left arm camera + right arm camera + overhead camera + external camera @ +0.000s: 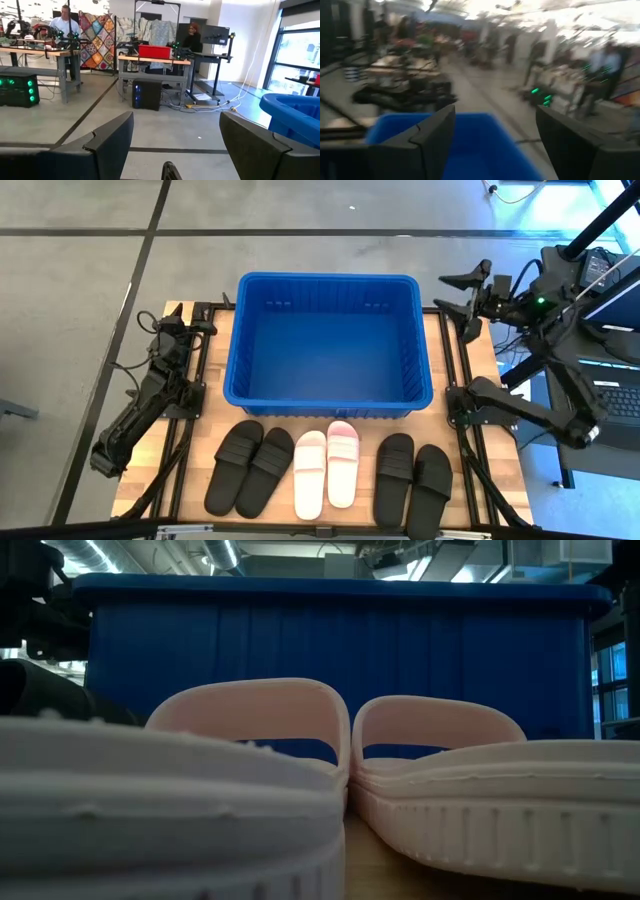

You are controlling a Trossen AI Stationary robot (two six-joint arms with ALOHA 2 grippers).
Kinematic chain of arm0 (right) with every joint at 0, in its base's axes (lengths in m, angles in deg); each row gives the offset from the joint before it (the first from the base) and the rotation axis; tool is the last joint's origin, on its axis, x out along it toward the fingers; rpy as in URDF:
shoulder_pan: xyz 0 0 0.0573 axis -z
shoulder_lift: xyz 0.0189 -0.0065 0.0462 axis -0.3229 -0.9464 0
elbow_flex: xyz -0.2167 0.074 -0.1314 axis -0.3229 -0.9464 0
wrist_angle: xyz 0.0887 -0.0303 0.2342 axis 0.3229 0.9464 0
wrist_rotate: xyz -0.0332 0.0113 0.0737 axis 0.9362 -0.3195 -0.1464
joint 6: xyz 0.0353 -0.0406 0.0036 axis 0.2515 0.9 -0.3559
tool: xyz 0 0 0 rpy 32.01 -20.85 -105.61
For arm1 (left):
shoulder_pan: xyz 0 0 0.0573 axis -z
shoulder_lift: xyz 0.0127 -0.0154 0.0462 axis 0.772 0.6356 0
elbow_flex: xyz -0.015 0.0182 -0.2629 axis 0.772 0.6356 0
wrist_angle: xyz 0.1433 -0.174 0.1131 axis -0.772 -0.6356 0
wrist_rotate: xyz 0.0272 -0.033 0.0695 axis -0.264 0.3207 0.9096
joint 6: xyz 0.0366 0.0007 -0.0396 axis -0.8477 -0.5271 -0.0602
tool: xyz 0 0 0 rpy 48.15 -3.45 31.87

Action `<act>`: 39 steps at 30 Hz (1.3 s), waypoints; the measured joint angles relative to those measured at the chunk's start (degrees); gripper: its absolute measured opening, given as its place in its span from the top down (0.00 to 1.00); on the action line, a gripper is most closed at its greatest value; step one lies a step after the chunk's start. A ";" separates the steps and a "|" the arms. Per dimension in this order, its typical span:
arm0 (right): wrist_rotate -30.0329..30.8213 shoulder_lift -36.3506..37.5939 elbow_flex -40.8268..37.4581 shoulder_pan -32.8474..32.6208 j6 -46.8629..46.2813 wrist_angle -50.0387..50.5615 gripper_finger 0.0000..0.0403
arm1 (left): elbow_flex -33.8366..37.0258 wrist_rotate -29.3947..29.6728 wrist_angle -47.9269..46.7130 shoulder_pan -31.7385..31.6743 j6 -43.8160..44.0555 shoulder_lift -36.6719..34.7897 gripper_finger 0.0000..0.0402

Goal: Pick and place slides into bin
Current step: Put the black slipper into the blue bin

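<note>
The blue bin (328,395) stands at the middle of the table's far half; it also shows in the low view (330,650) and the right wrist view (470,145). Six slides lie flat on their soles in a row along the near edge: a black pair (250,468) at the left, a white and pale pink pair (326,468) in the middle, seen close in the low view (300,790), and a black pair (412,482) at the right. My left gripper (180,328) (175,130) is open and empty left of the bin. My right gripper (452,292) (495,135) is open and empty, raised by the bin's far right corner.
Black frame rails (462,470) run along the table's left and right sides. Equipment and cables (600,280) stand off the table's right side. Beyond the table the room holds work benches (150,55) and people (65,22).
</note>
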State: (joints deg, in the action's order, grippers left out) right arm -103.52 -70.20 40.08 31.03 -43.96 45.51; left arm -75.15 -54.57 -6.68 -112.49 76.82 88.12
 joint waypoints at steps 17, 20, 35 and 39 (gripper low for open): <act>13.79 -23.67 7.50 -32.98 -6.63 6.38 0.31 | -0.01 0.74 0.05 0.01 -10.27 0.01 0.28; 19.53 -27.84 11.38 -38.23 -8.71 14.51 0.31 | -0.01 0.74 0.07 -0.01 -10.74 0.01 0.28; 30.58 -43.66 30.95 -68.45 -52.27 65.84 0.44 | 0.00 0.72 0.02 -0.02 -9.05 0.00 0.28; 24.90 -46.45 30.73 -75.43 -63.67 68.90 0.46 | -0.01 0.72 0.02 0.01 -9.04 0.00 0.28</act>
State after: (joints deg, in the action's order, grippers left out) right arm -78.62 -116.65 70.82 -44.41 -107.62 114.41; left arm -75.16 -53.85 -6.66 -112.49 67.79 88.12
